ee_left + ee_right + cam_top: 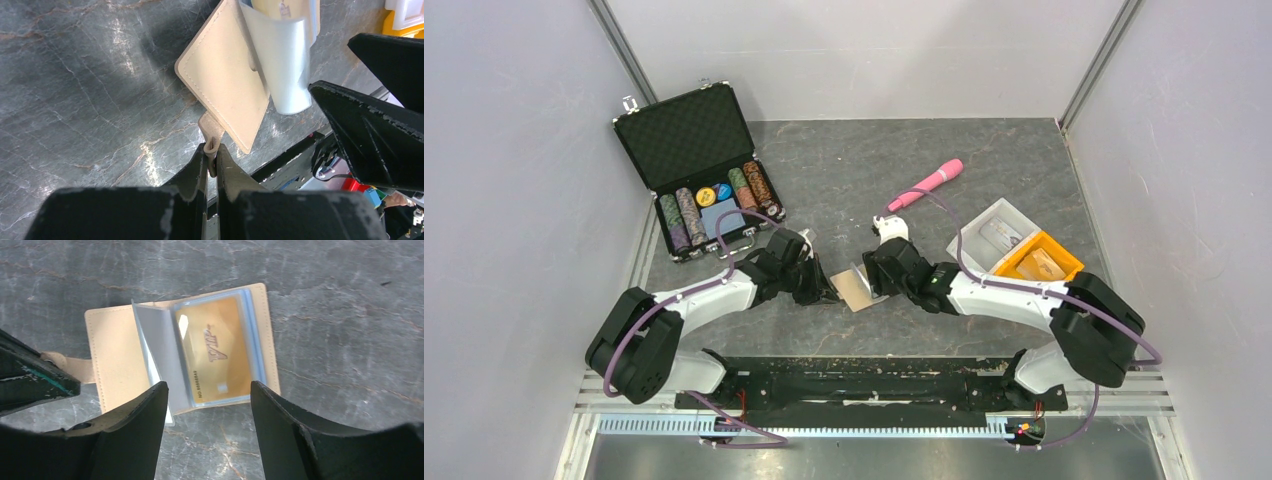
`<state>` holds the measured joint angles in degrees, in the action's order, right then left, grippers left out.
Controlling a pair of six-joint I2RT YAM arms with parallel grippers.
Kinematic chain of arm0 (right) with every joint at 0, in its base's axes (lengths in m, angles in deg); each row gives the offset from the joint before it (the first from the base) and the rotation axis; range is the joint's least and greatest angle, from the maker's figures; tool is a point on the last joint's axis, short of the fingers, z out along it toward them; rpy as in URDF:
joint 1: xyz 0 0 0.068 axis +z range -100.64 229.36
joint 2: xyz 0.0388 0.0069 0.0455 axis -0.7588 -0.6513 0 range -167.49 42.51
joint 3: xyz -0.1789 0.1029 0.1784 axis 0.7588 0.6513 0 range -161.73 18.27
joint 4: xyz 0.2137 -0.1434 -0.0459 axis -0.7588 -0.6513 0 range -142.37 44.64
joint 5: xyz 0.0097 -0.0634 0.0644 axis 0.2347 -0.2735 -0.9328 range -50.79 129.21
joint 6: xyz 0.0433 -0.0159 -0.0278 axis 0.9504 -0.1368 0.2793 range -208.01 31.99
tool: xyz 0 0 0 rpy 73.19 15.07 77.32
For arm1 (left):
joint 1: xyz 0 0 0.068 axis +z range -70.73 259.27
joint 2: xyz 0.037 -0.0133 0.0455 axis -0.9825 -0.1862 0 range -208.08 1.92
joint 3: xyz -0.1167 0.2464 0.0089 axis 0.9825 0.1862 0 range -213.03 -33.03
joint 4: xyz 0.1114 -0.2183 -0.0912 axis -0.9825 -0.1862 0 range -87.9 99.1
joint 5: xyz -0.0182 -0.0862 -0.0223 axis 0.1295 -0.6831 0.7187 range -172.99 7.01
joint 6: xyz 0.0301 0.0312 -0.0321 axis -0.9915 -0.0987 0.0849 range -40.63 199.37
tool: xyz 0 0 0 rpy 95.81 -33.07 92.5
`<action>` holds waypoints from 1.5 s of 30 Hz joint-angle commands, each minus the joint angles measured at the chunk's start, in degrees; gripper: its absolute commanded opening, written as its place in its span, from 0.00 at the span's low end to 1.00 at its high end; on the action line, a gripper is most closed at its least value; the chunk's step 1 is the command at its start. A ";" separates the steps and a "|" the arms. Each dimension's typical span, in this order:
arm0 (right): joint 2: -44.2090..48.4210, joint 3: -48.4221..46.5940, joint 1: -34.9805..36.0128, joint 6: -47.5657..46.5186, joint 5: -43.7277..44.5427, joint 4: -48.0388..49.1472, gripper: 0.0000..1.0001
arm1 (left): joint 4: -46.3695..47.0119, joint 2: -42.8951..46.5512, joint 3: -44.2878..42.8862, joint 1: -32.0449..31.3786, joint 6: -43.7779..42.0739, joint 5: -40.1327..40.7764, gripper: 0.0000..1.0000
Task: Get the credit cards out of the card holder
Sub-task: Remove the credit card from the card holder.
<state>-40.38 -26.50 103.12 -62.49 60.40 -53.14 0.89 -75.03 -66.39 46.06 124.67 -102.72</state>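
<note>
tan card holder (116, 352) lies open on the grey table (350, 315) between the two arms; left gripper (212, 155) is clamped on its snap tab (210, 127); right gripper (207, 387) hovers above with fingers spread wide over a gold credit card (217, 350) inside a clear sleeve (155, 357)

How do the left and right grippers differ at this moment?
The left gripper is shut, pinching the snap tab of the card holder; the right gripper is open and holds nothing. The left gripper sits at the holder's edge; the right gripper is above the gold card. Both are black and at the opened holder.
</note>
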 commanded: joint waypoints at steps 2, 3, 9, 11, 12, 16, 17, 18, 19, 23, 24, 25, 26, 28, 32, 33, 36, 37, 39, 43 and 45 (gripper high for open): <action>-2.39 -0.74 -0.30 -1.52 -11.16 8.07 0.62 | -1.99 0.18 -2.10 -0.10 -0.74 0.53 0.14; -2.80 -0.12 -0.32 -1.17 -14.51 10.88 0.61 | -3.05 0.53 -2.65 -0.10 -0.80 1.41 0.20; -1.73 1.94 -1.52 0.06 -23.74 15.09 0.52 | -8.19 5.46 -4.52 -0.02 -0.32 7.53 0.54; 0.08 2.35 -3.57 -0.44 -21.94 13.61 0.53 | -8.25 7.64 -4.39 -0.06 -0.02 8.14 0.56; 0.92 2.56 -4.88 -0.78 -20.56 12.75 0.53 | -8.04 7.99 -4.48 -0.11 0.05 7.89 0.56; 1.50 2.60 -9.40 -2.74 -18.61 11.15 0.52 | -5.77 6.84 -5.32 -0.10 0.35 4.09 0.54; 1.02 2.24 -10.04 -3.25 -18.32 10.83 0.52 | -5.03 6.21 -5.59 -0.15 0.61 3.11 0.53; 0.50 1.88 -10.60 -3.78 -18.14 10.46 0.52 | -4.40 5.40 -5.97 -0.19 0.77 2.41 0.52; -0.25 1.41 -11.02 -4.18 -17.99 10.03 0.51 | -4.05 4.72 -6.40 -0.26 0.90 2.12 0.51; -3.15 0.36 -12.37 -5.49 -15.90 9.28 0.55 | -0.65 1.24 -7.64 -0.74 1.43 0.31 0.48; -3.97 -0.06 -12.82 -5.70 -15.41 9.11 0.58 | 0.56 0.00 -8.03 -0.81 1.75 -0.92 0.46; -4.68 -0.41 -13.18 -5.93 -15.09 8.93 0.59 | 1.35 -0.93 -8.64 -1.01 2.09 -1.69 0.44; -5.40 -0.86 -13.61 -6.33 -15.11 8.76 0.59 | 2.05 -1.92 -9.41 -1.27 2.33 -2.27 0.43; -6.66 -1.57 -14.34 -6.87 -15.70 8.74 0.58 | 2.62 -3.38 -10.99 -2.05 2.51 -2.42 0.40; -8.75 -2.21 -15.26 -7.61 -17.95 8.82 0.57 | 2.85 -6.27 -13.38 -3.21 2.16 -1.06 0.37; -8.84 -2.10 -15.25 -7.67 -18.32 8.98 0.56 | 2.85 -7.12 -13.76 -3.18 2.16 -1.14 0.36; -8.63 -0.31 -15.26 -6.83 -20.87 10.16 0.53 | 3.57 -9.75 -13.70 -3.44 1.92 -1.04 0.36; -8.33 0.73 -15.28 -6.42 -21.01 10.71 0.52 | 3.78 -10.38 -13.30 -3.52 1.76 -0.87 0.36; -7.55 2.94 -15.26 -5.04 -23.26 11.99 0.51 | 3.82 -11.29 -12.52 -3.53 1.40 -0.45 0.36; -4.98 8.73 -15.26 -1.54 -25.56 15.53 0.46 | 3.94 -11.42 -10.67 -3.53 0.89 0.70 0.37; -3.52 11.60 -15.13 0.69 -26.95 17.79 0.43 | 4.63 -11.09 -9.62 -3.61 0.67 0.91 0.38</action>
<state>-46.94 -20.27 87.84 -66.38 37.36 -39.34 3.19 -86.59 -77.61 42.76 125.44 -102.58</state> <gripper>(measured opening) 0.457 0.367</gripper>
